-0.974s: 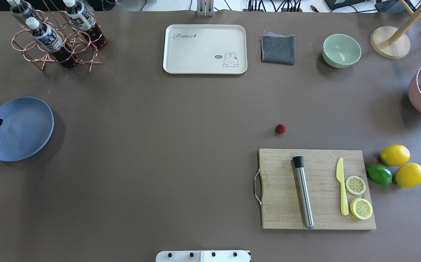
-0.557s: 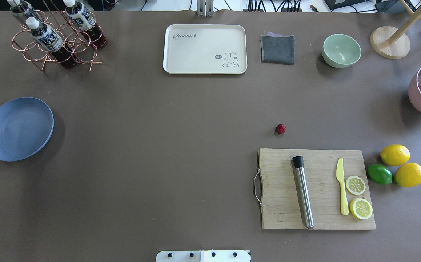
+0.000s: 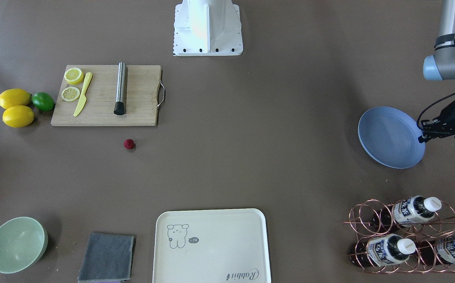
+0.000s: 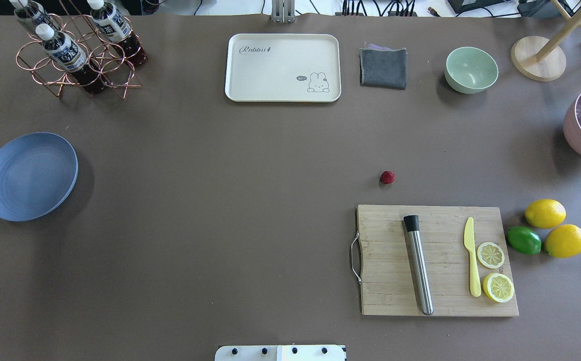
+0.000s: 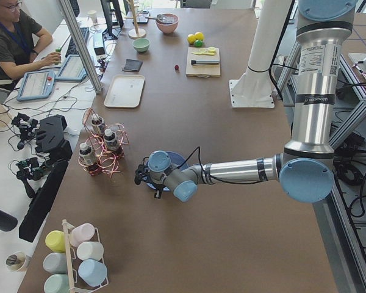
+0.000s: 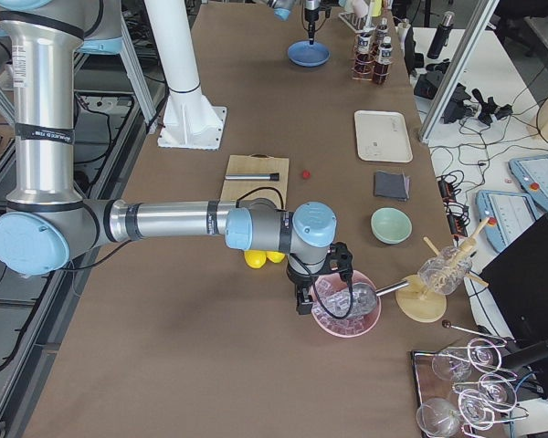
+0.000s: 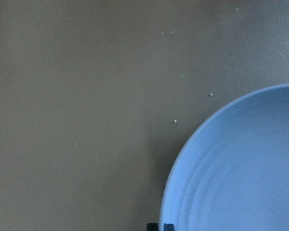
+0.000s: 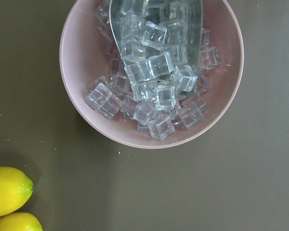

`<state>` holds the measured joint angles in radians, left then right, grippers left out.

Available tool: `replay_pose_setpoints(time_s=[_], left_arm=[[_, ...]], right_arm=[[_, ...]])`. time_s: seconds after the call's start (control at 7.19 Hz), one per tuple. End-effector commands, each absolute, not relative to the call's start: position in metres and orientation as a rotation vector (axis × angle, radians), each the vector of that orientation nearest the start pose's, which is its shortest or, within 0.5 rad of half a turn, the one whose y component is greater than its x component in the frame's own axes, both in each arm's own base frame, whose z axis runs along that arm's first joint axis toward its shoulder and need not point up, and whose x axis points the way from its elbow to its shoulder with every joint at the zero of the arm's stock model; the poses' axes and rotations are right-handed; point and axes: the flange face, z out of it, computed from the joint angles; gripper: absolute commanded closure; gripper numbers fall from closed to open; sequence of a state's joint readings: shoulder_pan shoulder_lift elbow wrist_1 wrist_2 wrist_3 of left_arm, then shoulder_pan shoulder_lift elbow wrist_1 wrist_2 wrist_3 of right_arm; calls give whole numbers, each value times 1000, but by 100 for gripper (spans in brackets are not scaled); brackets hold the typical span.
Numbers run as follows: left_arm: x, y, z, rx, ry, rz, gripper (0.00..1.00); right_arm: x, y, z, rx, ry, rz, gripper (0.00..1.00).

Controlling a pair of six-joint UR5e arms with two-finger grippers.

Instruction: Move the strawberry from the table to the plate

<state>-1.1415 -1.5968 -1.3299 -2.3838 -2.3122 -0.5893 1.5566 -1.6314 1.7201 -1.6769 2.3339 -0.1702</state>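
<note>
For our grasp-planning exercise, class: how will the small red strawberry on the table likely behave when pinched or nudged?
The strawberry looks round and sits loose on the flat table, so a nudge would probably roll it. It is tiny, so likely light. Its bumpy-looking skin may help grip.

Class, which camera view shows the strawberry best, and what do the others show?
Overhead exterior: the strawberry lies unobstructed on the table. Front-facing shows it similarly; both side views show a tiny red speck; neither wrist view shows it.
</note>
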Motion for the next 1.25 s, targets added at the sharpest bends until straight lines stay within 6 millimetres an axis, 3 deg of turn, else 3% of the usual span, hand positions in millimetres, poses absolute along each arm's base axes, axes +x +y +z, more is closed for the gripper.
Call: replay_pose_setpoints(time_s=[0.0, 0.28, 0.42, 0.56, 0.7, 0.83, 0.97, 1.11], left_arm=[[154, -502, 643, 75, 1048, 70, 100], [156, -512, 574, 63, 1126, -30, 100], [167, -518, 531, 46, 1159, -90, 100], [195, -509, 497, 12, 1186, -101, 100], [236, -502, 460, -14, 1202, -123, 100], [288, -496, 428, -19, 1204, -153, 100], [322, -497, 395, -18, 1201, -172, 100], [338, -495, 362, -6, 1172, -189, 100]], right_arm=[[49, -487, 590, 87, -830, -168, 0], [8, -501, 533, 104, -885, -163, 0], [-27, -504, 504, 63, -914, -120, 0], [-66, -503, 468, 39, -926, -100, 0], [-103, -497, 442, 11, -933, -93, 0], [-128, -498, 425, 10, -933, -66, 0], [-163, -492, 419, 4, -930, -49, 0], [-207, -489, 403, 9, -929, -23, 0]])
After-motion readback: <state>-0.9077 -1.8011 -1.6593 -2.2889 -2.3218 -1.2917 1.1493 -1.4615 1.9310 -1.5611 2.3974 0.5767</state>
